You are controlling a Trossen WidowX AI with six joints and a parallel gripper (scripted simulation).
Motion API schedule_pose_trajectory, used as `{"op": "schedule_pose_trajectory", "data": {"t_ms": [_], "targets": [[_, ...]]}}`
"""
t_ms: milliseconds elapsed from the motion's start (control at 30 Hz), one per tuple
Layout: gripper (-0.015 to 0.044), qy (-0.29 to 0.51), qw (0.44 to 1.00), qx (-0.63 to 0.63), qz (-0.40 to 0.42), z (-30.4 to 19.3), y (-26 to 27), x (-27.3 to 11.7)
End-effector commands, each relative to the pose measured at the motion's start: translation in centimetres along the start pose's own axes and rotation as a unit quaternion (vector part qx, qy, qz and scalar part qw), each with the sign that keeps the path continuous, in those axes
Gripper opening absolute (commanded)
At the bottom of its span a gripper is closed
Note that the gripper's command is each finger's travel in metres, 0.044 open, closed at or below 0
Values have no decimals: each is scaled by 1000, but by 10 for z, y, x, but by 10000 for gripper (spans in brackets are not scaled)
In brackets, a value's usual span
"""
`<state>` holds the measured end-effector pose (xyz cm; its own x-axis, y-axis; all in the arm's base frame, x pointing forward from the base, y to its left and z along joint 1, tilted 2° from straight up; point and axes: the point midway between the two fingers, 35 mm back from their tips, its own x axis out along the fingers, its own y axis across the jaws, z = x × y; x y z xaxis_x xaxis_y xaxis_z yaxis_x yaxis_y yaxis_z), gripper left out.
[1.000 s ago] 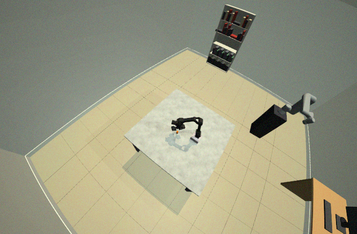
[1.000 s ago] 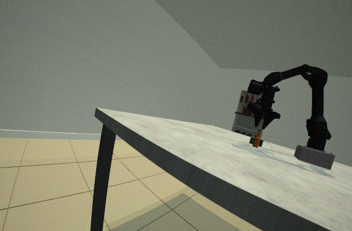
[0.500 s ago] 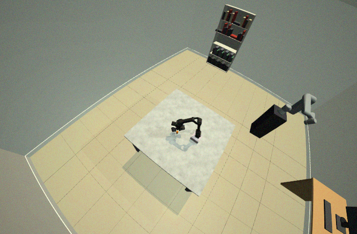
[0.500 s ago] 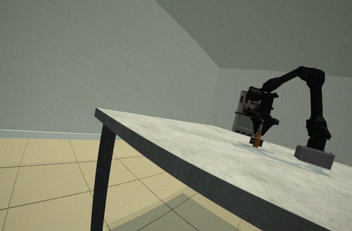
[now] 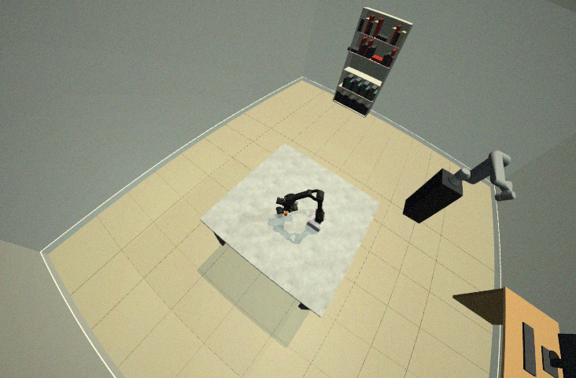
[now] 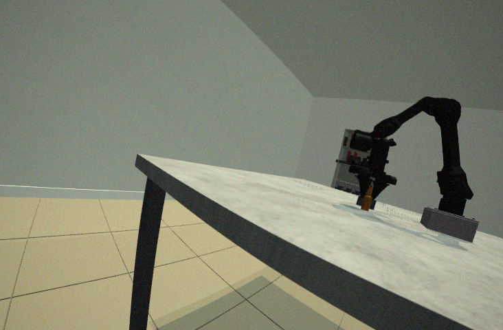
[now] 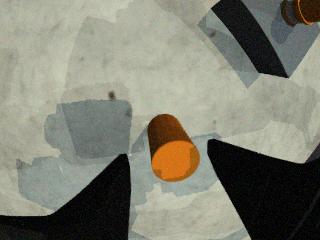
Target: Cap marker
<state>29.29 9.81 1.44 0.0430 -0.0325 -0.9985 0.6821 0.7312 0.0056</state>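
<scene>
The orange cap (image 5: 286,213) (image 6: 366,203) (image 7: 175,161) stands upright on the table. My gripper (image 5: 286,209) (image 6: 370,196) (image 7: 168,154) is open and points down close over the cap. In the wrist view the cap shows between the two black fingertips, with a gap on each side; whether the tips reach below its top I cannot tell. The grey holder block (image 6: 372,204) (image 7: 300,42) with a black band is at the top right of the wrist view. The marker (image 7: 303,11) stands in it, cut off by the frame edge, its tip out of that view.
The arm's grey base block (image 5: 314,224) (image 6: 449,225) stands on the white table (image 5: 252,196) (image 6: 260,194). The arm arches from it to the gripper. A bookshelf (image 5: 372,62), a grey arm on a black pedestal (image 5: 431,196) and an orange desk (image 5: 515,339) are away from the table.
</scene>
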Motion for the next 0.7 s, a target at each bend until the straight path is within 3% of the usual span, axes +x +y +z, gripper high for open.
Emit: {"op": "schedule_pose_trajectory", "data": {"t_ms": [0, 467, 600, 667], "targets": [[240, 3, 1000, -2, -1, -1, -2, 9], [240, 3, 1000, -2, -1, -2, -3, 28], [135, 3, 1000, -2, -1, -2, -3, 28], [121, 3, 1000, -2, -1, -2, -3, 28]]}}
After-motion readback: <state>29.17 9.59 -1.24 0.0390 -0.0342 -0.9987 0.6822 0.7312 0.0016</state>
